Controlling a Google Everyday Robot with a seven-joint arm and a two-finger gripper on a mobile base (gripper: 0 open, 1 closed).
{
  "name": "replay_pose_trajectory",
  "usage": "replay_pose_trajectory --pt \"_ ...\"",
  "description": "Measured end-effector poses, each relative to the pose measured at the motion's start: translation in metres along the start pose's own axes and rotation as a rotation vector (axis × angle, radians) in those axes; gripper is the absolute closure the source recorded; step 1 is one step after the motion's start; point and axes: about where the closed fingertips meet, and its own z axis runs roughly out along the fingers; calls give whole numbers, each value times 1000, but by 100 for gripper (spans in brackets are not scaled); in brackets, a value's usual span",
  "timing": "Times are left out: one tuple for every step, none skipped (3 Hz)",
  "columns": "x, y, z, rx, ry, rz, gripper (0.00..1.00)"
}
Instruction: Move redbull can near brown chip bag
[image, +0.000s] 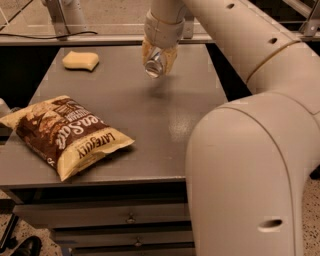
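My gripper (158, 59) hangs over the far middle of the grey table (150, 115), shut on the redbull can (154, 64). The can is a slim silver can held tilted between the yellowish fingers (170, 56), lifted above the tabletop with its shadow below it. The brown chip bag (64, 133) lies flat at the table's front left corner, dark brown with white lettering and cream edges, well to the left and nearer than the can.
A yellow sponge (80, 60) lies at the table's far left. My large white arm (250, 150) fills the right side of the view. Drawers (130, 220) sit under the table's front edge. A rail with a cable runs behind the table.
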Motion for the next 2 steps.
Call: replay_pose_trajectory --pt "1 -10 2 9 1 -34 100" --pt "-21 -26 8 -49 0 -170 100"
